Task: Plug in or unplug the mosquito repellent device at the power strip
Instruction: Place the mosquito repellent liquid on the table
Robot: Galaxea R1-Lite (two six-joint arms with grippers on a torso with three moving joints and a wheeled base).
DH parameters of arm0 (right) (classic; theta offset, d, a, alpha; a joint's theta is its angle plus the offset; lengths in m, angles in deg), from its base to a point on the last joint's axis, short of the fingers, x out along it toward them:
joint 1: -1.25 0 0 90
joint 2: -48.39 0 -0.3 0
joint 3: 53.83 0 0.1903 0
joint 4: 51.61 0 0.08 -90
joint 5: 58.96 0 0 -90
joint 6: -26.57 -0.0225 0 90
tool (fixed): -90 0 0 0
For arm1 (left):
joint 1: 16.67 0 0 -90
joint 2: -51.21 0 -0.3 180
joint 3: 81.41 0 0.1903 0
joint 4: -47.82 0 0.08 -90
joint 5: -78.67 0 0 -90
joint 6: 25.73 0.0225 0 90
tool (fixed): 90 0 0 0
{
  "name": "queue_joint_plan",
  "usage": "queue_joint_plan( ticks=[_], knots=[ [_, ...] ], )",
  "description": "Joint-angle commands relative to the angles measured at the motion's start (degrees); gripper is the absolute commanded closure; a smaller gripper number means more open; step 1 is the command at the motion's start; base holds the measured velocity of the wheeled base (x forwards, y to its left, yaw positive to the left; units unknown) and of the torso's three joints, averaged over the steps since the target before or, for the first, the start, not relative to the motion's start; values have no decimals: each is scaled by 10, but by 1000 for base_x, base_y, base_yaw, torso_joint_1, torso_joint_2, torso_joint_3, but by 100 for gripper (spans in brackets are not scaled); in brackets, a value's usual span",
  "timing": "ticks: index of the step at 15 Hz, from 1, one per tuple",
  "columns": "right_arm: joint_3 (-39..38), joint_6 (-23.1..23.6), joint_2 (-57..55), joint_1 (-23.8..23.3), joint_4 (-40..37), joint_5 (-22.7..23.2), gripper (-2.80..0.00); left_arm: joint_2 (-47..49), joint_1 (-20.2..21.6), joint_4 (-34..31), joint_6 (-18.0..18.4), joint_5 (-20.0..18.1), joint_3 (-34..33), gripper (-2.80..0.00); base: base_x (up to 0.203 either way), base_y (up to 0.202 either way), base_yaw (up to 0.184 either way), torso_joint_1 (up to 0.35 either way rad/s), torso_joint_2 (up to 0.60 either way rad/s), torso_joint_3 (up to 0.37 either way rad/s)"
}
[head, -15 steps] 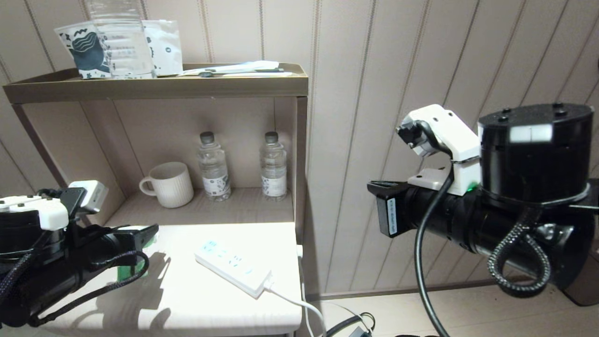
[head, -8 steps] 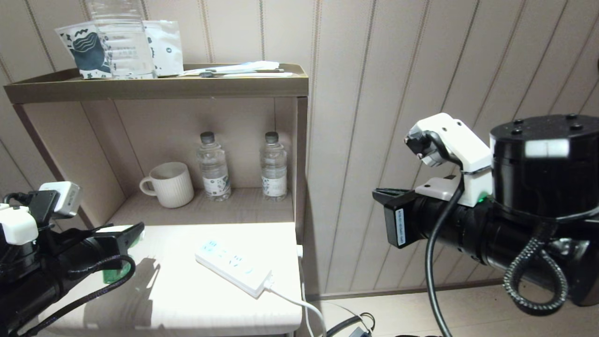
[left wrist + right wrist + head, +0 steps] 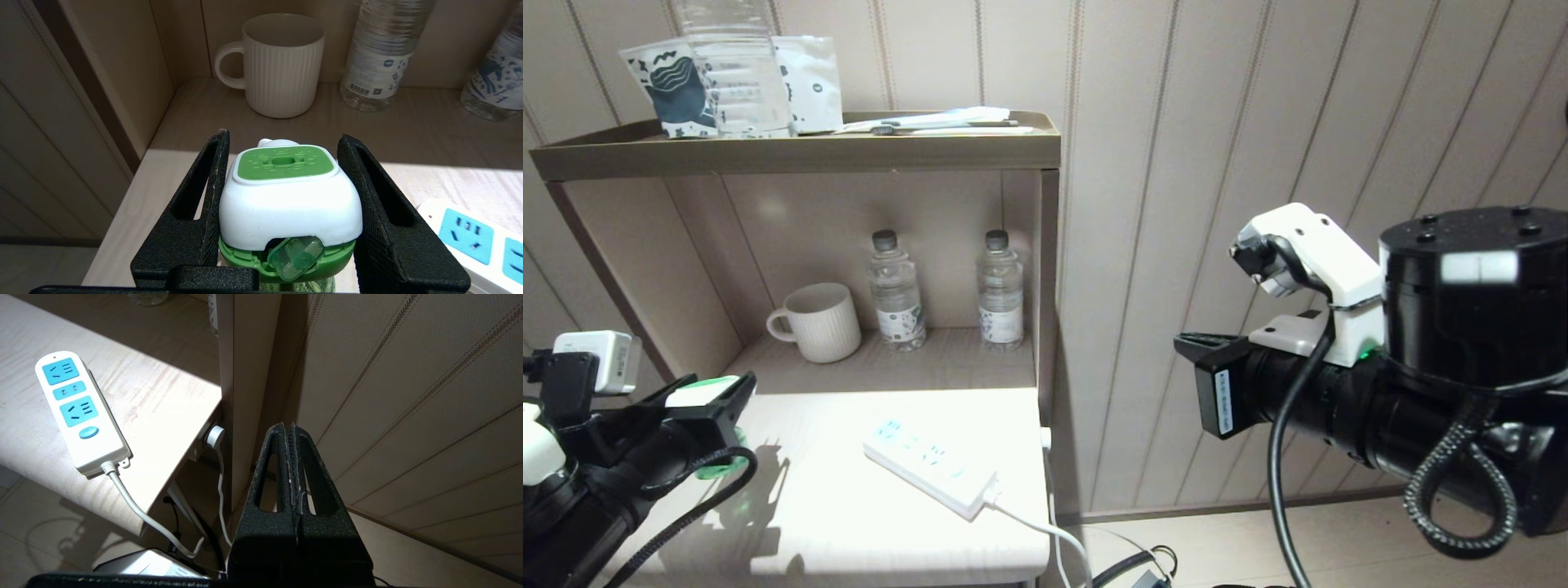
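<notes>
The left gripper (image 3: 282, 196) was clamped on the mosquito repellent device (image 3: 289, 204), its two black fingers (image 3: 204, 192) pressed against either side of the white head, whose green vented top faced up and whose green bottle collar showed below. In the head view the left gripper (image 3: 707, 400) held the device (image 3: 698, 394) above the near left edge of the white table (image 3: 849, 523), well apart from the power strip (image 3: 929, 465). The power strip lay flat and diagonal on the table toward its right side, its pale-blue socket faces up and nothing plugged into it, its white cord (image 3: 1045, 535) leaving the near end and dropping over the table's edge. In the right wrist view the power strip (image 3: 77, 412) showed a blue button nearest the cord end. The right gripper (image 3: 292, 457) hung off to the right of the shelf unit (image 3: 792, 151), in front of the panelled wall, its fingers pressed together on nothing. On the lower shelf behind the table stood a ribbed white mug (image 3: 818, 321) and two clear water bottles (image 3: 895, 291), upright and side by side.
</notes>
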Motion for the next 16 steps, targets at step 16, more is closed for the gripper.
queue_joint_plan(
  ticks=[16],
  knots=[
    [2, -7, -24, -2, 1, 18, 0, 133, 4, 135, -7, 55, 38, 0, 0, 0, 0, 0, 0, 0]
  ],
)
